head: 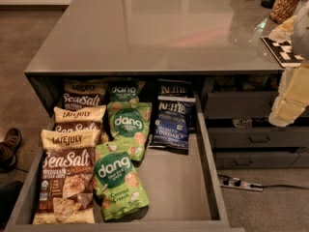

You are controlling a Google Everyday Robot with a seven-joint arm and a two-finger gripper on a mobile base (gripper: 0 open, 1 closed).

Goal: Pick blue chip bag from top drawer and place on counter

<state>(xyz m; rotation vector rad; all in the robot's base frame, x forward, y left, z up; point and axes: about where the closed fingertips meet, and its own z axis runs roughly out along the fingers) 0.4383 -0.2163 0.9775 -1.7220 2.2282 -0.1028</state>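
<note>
The blue chip bag (171,124) is a dark navy Kettle bag with white lettering. It lies at the back right of the open top drawer (181,182), leaning on a twin navy bag (174,88) that shows only its top. The grey counter (154,28) spans the view above the drawer. My gripper (289,103) is a pale cream shape at the right edge, level with the counter's front edge. It hangs in front of the narrower drawers, well to the right of the blue bag and apart from it.
Three green dang bags (128,124) lie in the drawer's middle and three Late July Sea Salt bags (67,178) on its left. Narrower drawers with bar handles (256,138) sit to the right. A power strip (240,183) lies on the floor. A checkered tag (282,50) and a jar (286,1) stand on the counter at the right. A shoe (8,146) is at the left.
</note>
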